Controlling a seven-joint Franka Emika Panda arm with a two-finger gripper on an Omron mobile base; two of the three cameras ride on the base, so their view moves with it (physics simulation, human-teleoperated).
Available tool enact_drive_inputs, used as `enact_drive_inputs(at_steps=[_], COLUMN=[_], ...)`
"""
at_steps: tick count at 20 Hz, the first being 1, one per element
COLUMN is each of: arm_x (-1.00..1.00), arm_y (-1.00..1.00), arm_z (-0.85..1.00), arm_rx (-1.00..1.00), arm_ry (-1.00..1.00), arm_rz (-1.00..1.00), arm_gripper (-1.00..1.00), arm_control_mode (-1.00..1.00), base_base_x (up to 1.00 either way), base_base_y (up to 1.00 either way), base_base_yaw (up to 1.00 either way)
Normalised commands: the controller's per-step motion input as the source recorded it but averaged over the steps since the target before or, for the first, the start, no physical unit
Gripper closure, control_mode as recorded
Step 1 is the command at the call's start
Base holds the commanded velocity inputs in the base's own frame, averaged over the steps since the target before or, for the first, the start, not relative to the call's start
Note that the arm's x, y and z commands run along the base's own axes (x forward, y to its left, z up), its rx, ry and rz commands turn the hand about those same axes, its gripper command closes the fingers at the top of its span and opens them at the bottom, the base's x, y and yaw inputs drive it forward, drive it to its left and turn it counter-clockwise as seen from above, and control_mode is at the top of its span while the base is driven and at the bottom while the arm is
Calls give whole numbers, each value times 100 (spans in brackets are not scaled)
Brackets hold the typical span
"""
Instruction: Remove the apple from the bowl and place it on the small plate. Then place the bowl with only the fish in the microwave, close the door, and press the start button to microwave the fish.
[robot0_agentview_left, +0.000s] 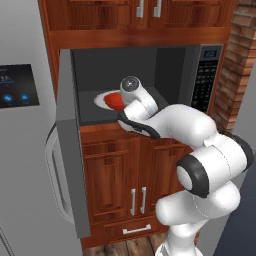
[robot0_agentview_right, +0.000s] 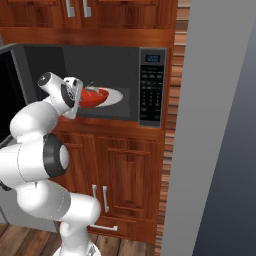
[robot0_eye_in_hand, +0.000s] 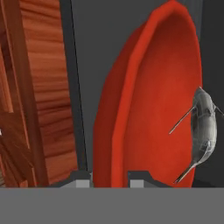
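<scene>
As tool (robot0_eye_in_hand: 109, 178) grips bowl (robot0_eye_in_hand: 144, 109), arm enters microwave (robot0_agentview_right: 150, 90).

Red bowl (robot0_agentview_right: 95, 97) sitting inside open microwave (robot0_agentview_right: 127, 65) cavity, silvery fish (robot0_eye_in_hand: 203, 131) lying in it; door (robot0_agentview_left: 70, 150) hanging open at left.

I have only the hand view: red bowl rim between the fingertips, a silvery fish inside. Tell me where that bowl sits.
Observer: The wide shallow red bowl is inside the open grey steel microwave, over the plain white round disc on the cavity floor.
Operator: Report the door.
Observer: The grey-framed door stands swung wide open to the left of the cavity.
Operator: Confirm the apple is out.
Observer: From the right base view, just the slender silvery-grey fish shows in the bowl; no apple.
Operator: State the gripper's hold.
Observer: The gripper is shut on the bowl's near rim, at the cavity's front.
</scene>
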Motion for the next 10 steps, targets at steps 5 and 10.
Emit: enact_drive_inputs(at_steps=[5,10], arm_x=[68,52], arm_y=[-2,-11], arm_z=[-8,-42], arm_rx=[0,0], arm_ry=[5,0], arm_rz=[0,0], arm_gripper=[100,100], arm_control_mode=[-100,-100], base_base_x=[0,0], base_base_y=[0,0], base_base_yaw=[0,0])
